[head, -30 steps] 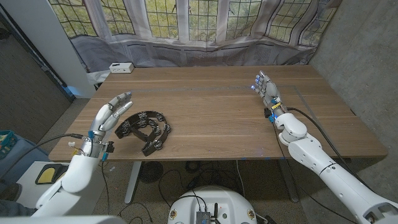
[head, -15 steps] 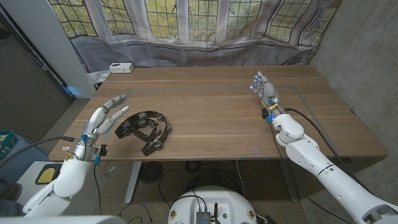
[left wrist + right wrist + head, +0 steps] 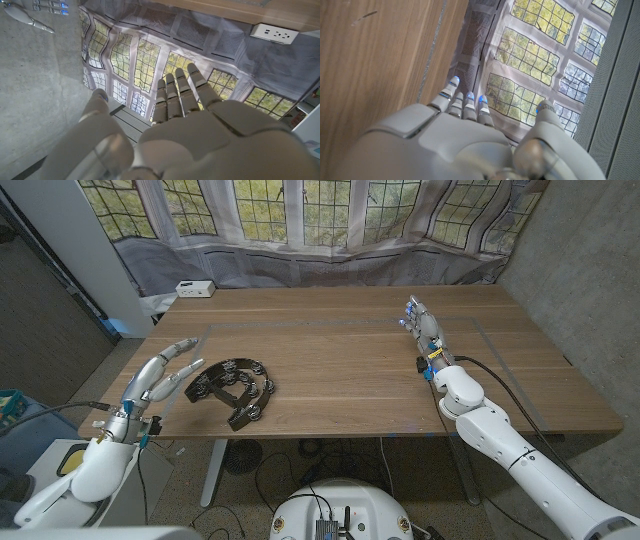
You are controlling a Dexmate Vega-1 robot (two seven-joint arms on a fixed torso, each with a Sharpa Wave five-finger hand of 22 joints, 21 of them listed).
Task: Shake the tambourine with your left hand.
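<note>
Over the last second the left hand (image 3: 158, 376) has drawn back toward the table's near-left corner, but the gap between its fingertips and the black rim is no wider than it was. The right hand (image 3: 424, 324) has hardly shifted. The tambourine has not moved.

The left hand is released, fingers spread and holding nothing; the left wrist view shows the same, fingers straight and apart against the window (image 3: 150, 60). The right hand is also released, fingers extended, waiting over the right side of the table (image 3: 350, 360).

The tambourine lies flat on the wood near the front-left corner, close to the front edge, just beside the left hand but apart from it.

The main risk seems to be a push rather than a grasp: if the fingers come in low and meet the rim side-on, the tambourine could slide toward the front edge and drop off. A shallow hold on the thin rim could also slip once shaking begins.

There is open wood behind and to the right of the tambourine, and little margin toward the front and left edges. A small white box (image 3: 194, 288) sits at the far-left corner, well apart.
</note>
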